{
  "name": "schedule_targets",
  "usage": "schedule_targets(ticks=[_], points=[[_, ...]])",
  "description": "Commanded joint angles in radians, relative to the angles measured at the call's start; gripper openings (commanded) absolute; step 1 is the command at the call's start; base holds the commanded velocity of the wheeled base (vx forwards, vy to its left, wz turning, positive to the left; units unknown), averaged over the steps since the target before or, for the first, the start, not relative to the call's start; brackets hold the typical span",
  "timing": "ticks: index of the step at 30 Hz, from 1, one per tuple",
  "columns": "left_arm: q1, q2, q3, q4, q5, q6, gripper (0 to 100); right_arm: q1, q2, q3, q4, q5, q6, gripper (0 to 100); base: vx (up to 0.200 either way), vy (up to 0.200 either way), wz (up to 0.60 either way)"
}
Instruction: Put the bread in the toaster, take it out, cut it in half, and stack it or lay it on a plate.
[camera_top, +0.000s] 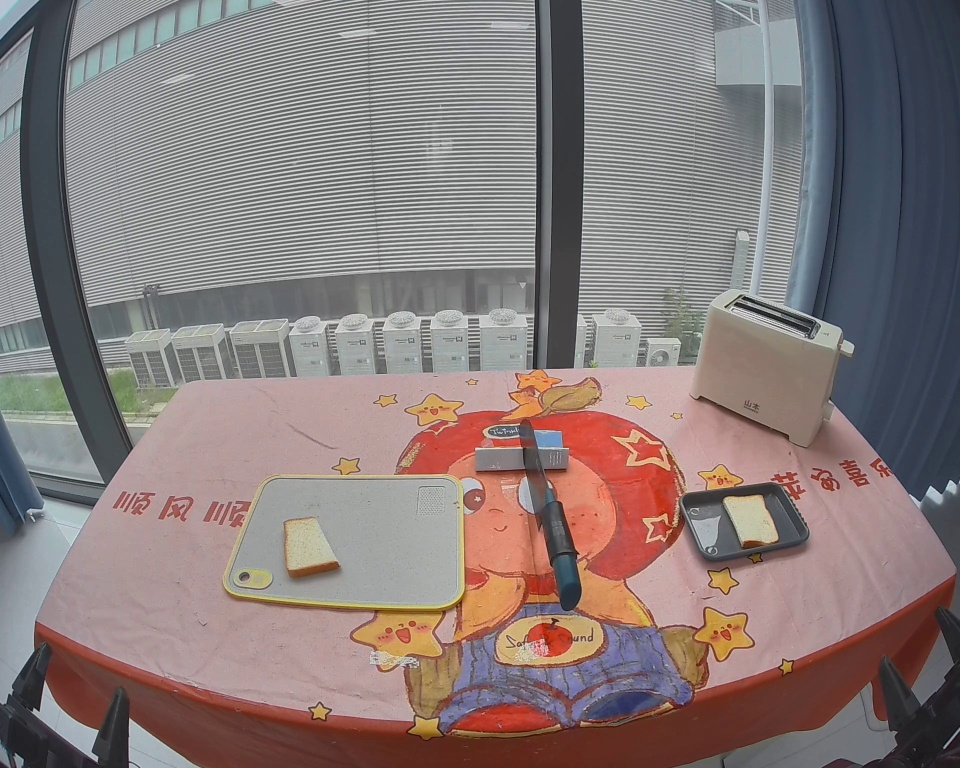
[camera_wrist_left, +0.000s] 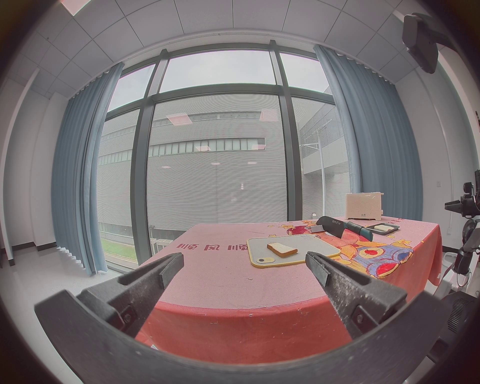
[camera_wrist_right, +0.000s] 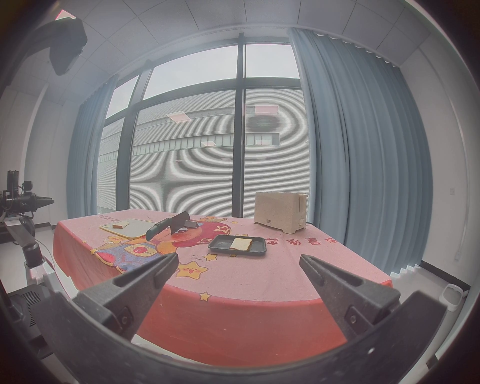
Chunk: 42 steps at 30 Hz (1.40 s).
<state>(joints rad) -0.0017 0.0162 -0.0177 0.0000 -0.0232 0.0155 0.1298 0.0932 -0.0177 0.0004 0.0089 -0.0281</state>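
Pale bread half (camera_top: 309, 546) is laid on the grey cutting board (camera_top: 390, 545), centre-left, well apart from the left gripper (camera_wrist_left: 243, 262) and right gripper (camera_wrist_right: 237, 261); both are held spread.

**A:** What stands behind the table (camera_top: 200, 440)?

**B:** A floor-to-ceiling window (camera_wrist_left: 215, 150) with dark frames. Through it you see a grey ribbed building (camera_top: 300, 150) and a row of air units (camera_top: 400, 343).

**A:** Any curtains?

**B:** Blue-grey curtains (camera_wrist_right: 370, 150) hang at both sides, drawn back.

**A:** And the rest of the room?

**B:** White walls (camera_wrist_left: 25, 175), a pale glossy floor (camera_wrist_left: 30, 280) and a tiled ceiling (camera_wrist_left: 225, 20) with a lit panel (camera_wrist_left: 74, 5). Daylight comes from an overcast sky. The table has a pink cartoon cloth (camera_top: 180, 600) over it.
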Motion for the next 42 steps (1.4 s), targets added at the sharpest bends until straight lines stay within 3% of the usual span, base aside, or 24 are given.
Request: schedule_targets(ticks=[1,3,7,42], points=[[0.000,-0.007,0.016,0.000,0.000,0.000,100,-0.021,0.005,0.016,0.001,-0.012,0.004,100,0.000,0.000,0.00],[0.000,-0.005,0.016,0.000,0.000,0.000,100,-0.035,0.003,0.016,0.001,-0.015,0.004,100,0.000,0.000,0.00],[0.000,-0.007,0.016,0.000,0.000,0.000,100,-0.141,-0.038,0.018,0.001,-0.010,-0.003,100,0.000,0.000,0.00],[0.000,-0.005,0.016,0.000,0.000,0.000,100,-0.131,-0.093,0.018,-0.002,-0.003,0.013,100,0.000,0.000,0.00]])
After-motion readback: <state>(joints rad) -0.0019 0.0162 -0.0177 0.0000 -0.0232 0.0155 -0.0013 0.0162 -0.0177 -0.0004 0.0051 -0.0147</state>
